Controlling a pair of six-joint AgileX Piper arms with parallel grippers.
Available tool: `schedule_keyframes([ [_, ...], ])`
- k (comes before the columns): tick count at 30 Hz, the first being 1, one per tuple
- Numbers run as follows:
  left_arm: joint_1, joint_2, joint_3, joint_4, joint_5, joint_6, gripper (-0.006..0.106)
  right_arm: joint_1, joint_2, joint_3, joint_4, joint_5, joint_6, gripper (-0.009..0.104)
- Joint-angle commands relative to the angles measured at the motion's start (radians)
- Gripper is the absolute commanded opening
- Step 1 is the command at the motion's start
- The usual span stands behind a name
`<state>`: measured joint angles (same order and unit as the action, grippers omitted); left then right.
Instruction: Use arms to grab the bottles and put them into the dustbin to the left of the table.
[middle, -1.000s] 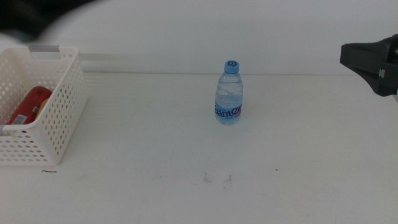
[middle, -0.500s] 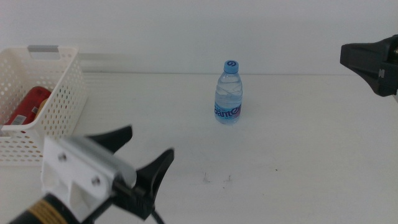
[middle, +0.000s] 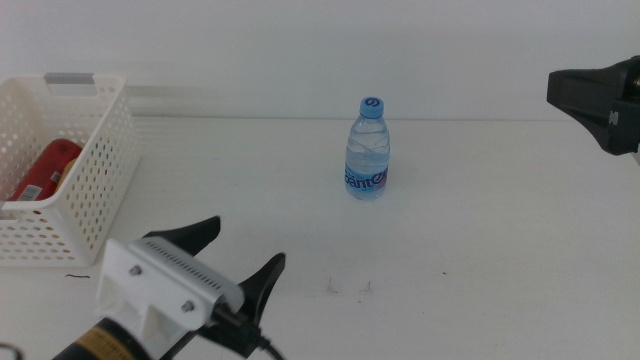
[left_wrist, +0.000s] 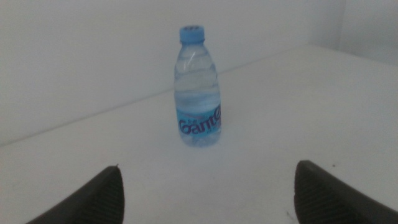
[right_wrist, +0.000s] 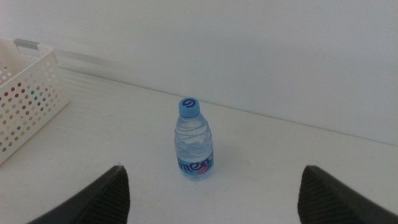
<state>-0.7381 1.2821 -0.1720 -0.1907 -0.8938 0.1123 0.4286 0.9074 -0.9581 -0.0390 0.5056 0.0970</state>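
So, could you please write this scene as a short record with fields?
water bottle: upright on the table, blue cap on
dustbin: white basket at table's left side
in dustbin: red can
left gripper: open, low at front left, empty, facing the bottle
right gripper: open, waiting at right edge, empty

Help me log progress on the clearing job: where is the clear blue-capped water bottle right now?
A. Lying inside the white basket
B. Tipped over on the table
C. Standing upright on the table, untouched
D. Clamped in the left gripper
C: the water bottle stands upright on the table, apart from the open left gripper.
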Motion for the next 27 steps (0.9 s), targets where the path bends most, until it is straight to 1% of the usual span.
schedule_keyframes([
  [1, 0.001, 0.035, -0.029, 0.019, -0.043, -0.008, 0.094, 0.004, -0.004, -0.004, -0.003, -0.004, -0.008, 0.088],
  [3, 0.001, 0.116, -0.081, 0.024, -0.046, -0.019, 0.094, 0.004, -0.004, -0.004, -0.003, -0.004, -0.008, 0.088],
  [5, 0.001, 0.230, -0.144, 0.024, -0.058, -0.068, 0.094, 0.004, -0.004, -0.004, -0.003, -0.004, -0.008, 0.088],
  [7, 0.001, 0.335, -0.207, 0.024, -0.113, -0.112, 0.094, 0.004, -0.004, -0.004, -0.003, -0.004, -0.008, 0.088],
  [10, 0.001, 0.466, -0.303, 0.024, -0.199, -0.121, 0.094, 0.004, -0.004, -0.004, -0.003, -0.004, -0.008, 0.088],
  [16, 0.030, 0.635, -0.498, 0.032, -0.130, -0.126, 0.094, 0.004, -0.004, -0.004, -0.003, -0.004, -0.008, 0.088],
  [18, 0.058, 0.683, -0.566, 0.065, -0.106, -0.161, 0.094, 0.004, -0.004, -0.004, -0.003, -0.004, -0.008, 0.088],
  [21, 0.105, 0.743, -0.656, 0.169, -0.071, -0.212, 0.094, 0.004, -0.004, -0.004, -0.003, -0.004, -0.008, 0.088],
  [24, 0.141, 0.799, -0.733, 0.253, -0.038, -0.254, 0.094, 0.004, -0.004, -0.004, -0.003, -0.004, -0.008, 0.088],
  [26, 0.166, 0.854, -0.809, 0.293, -0.021, -0.273, 0.094, 0.004, -0.004, -0.004, -0.003, -0.004, -0.008, 0.088],
  [27, 0.171, 0.872, -0.836, 0.299, -0.021, -0.275, 0.094, 0.004, -0.004, -0.004, -0.003, -0.004, -0.008, 0.088],
])
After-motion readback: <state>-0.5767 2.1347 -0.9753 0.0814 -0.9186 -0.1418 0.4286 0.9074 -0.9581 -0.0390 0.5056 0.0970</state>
